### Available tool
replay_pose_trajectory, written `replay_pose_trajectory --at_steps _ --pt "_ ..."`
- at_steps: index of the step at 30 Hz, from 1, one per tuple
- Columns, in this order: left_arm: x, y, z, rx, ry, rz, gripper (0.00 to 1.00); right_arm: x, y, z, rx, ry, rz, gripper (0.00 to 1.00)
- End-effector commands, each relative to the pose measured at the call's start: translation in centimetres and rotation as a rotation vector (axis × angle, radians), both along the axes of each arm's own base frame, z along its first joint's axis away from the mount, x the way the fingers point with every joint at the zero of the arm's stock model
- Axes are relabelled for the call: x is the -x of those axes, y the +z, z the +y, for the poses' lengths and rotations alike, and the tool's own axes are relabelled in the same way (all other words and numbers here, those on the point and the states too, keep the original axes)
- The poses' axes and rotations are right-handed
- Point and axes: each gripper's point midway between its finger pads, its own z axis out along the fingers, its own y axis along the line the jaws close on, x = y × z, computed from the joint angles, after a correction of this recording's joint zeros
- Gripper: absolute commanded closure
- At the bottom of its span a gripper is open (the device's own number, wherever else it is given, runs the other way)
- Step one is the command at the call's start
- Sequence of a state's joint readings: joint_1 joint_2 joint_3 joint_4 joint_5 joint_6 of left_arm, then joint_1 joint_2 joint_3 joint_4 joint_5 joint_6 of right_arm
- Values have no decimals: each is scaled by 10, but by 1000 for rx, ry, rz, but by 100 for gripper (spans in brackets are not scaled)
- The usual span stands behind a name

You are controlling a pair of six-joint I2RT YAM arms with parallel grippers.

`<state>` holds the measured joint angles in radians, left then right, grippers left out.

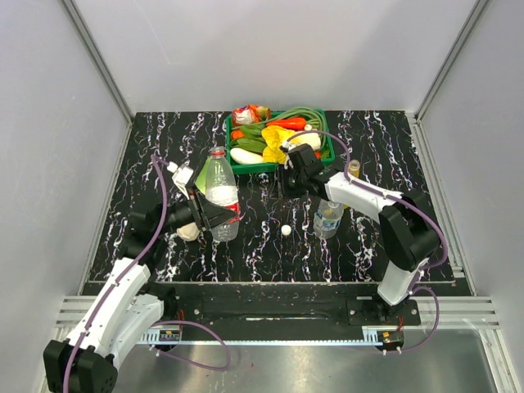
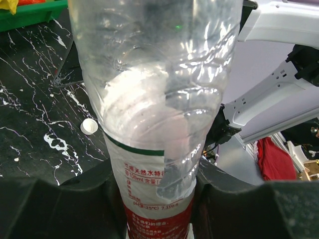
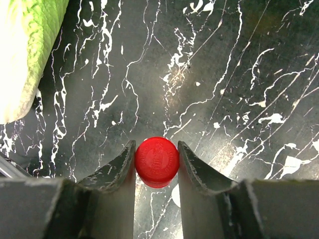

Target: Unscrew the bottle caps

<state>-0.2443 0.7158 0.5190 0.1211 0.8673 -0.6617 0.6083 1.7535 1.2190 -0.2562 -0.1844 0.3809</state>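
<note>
Enclosed cell. The surface (image 1: 385, 135) is black with white marble-style veining, slightly glossy, and shows soft glare patches up close. Back wall (image 1: 270, 49), left wall (image 1: 41, 164) and right wall (image 1: 491, 164) are plain pale grey panels. Aluminium profiles run up both back corners: left post (image 1: 97, 61), right post (image 1: 449, 61). A slotted aluminium rail (image 1: 70, 311) runs along the near edge, with a brushed metal sheet (image 1: 327, 368) below it. Light is even and diffuse, shadows weak.

Two white arms with black joints, as I see them.
Purple cables (image 1: 157, 214) trail along my left arm (image 1: 115, 309) and right arm (image 1: 360, 194); the right gripper's (image 3: 156, 148) fingers (image 3: 117, 174) are dark grey, tapered, with scuffed edges.
</note>
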Motion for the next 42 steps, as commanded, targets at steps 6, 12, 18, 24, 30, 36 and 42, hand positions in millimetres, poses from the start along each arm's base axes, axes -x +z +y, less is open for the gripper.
replay_pose_trajectory --at_steps 6,12,18,24,30,36,42 --pt "5 12 1 -3 -19 -84 87 -16 33 2 -25 -40 -85 24" --pt "6 11 1 -7 -22 -84 87 -15 59 -3 -53 -57 -135 11" --pt "6 11 0 -3 -32 -86 87 -8 88 -6 -105 -73 -173 0" --pt "8 11 0 -3 -37 -87 86 4 122 -7 -182 -64 -213 0" --pt "8 12 0 1 -44 -87 86 30 170 2 -322 58 -279 0" --pt "9 12 -3 6 -69 -78 86 73 237 17 -550 256 -368 0" --pt "19 14 -13 39 -155 -71 86 99 277 28 -717 393 -397 0"
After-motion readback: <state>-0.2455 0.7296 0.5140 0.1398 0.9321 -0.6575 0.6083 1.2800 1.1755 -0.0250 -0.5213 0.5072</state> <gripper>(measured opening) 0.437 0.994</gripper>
